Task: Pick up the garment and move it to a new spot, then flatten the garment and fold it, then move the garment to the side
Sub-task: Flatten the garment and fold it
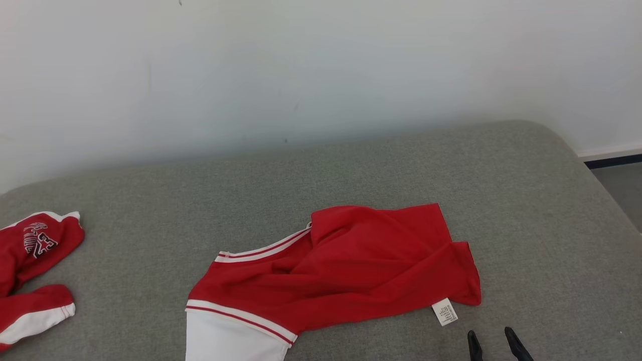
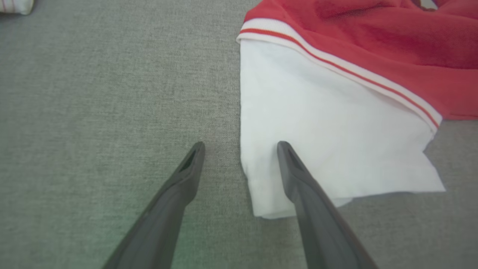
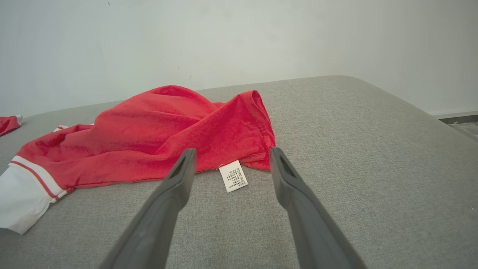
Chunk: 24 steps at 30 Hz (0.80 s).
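Clearly, both grippers stand with their fingers wide apart and hold nothing. The left gripper (image 2: 241, 145) is above the white sleeve (image 2: 317, 130) of the garment (image 1: 351, 260). One finger shows in front of the sleeve's side edge and the other over the bare grey padded surface (image 1: 401, 165); I cannot tell if it touches the cloth. The right gripper (image 3: 229, 153) points at the white label (image 3: 233, 175) on the garment's hem, near it but apart. The garment is red with white-and-red striped trim, crumpled and partly folded over itself, lying by the middle of the surface's near edge. Another red garment (image 1: 35, 250) with lettering lies at the left edge.
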Tool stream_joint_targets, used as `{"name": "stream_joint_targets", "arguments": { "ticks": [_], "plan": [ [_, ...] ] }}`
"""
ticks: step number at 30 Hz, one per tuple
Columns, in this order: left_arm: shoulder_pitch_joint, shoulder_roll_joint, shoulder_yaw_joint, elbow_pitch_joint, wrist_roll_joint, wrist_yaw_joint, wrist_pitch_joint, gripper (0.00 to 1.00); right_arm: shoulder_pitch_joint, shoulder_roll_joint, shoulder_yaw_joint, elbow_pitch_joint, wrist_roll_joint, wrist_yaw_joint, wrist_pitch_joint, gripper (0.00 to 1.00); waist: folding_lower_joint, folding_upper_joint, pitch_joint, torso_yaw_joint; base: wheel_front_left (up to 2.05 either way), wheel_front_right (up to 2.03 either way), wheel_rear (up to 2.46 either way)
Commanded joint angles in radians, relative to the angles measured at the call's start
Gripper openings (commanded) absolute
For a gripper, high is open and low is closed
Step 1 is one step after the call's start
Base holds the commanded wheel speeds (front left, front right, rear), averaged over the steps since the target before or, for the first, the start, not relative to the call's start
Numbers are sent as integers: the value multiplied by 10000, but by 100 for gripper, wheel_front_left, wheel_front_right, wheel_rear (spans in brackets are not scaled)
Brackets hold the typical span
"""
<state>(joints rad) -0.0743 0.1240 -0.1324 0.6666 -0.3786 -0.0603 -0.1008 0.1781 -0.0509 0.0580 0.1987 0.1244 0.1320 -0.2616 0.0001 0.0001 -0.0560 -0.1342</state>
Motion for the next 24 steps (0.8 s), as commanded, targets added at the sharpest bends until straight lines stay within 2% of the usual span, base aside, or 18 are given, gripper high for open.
{"name": "stream_joint_targets", "arguments": {
  "ticks": [1, 4, 5, 6, 7, 11, 15, 24],
  "plan": [
    [-153, -28, 8, 65, -27, 37, 4, 100, -104, 6, -22, -34, 18, -29, -46, 100, -1, -1, 85, -94, 0, 0, 0],
    [-263, -98, -62, 347, -157, -35, 114, 100, -105, 7, -37, -79, 38, -29, -44, 100, -1, -1, 144, -159, 0, 0, 0],
    [-284, -120, -92, 417, -208, -112, 137, 51, -99, 7, -46, -99, 47, -29, -46, 100, -1, -1, 160, -170, 0, 0, 0],
    [-318, -141, -112, 483, -252, -154, 150, 7, -96, 7, -53, -114, 54, -29, -46, 100, -1, -1, 174, -178, 0, 0, 0],
    [-333, -154, -153, 549, -262, -223, 184, 0, -96, 7, -60, -126, 60, -29, -46, 100, -1, -1, 188, -181, 0, 0, 0],
    [-281, -211, -218, 542, -381, -334, -121, 0, -96, 7, -108, -151, 70, -29, -46, 100, -1, -1, 225, -156, 0, 0, 0],
    [-262, -49, -122, 361, -256, -168, -762, 0, -190, 8, -315, -9, -40, -29, -8, 100, -1, -1, 263, -62, 0, 0, 0],
    [-377, 66, -20, 44, -57, 333, -1313, 0, -1119, -175, -1434, 611, -644, -29, 2039, 100, -1, -1, 567, -15, 0, 0, 0]
  ]
}}
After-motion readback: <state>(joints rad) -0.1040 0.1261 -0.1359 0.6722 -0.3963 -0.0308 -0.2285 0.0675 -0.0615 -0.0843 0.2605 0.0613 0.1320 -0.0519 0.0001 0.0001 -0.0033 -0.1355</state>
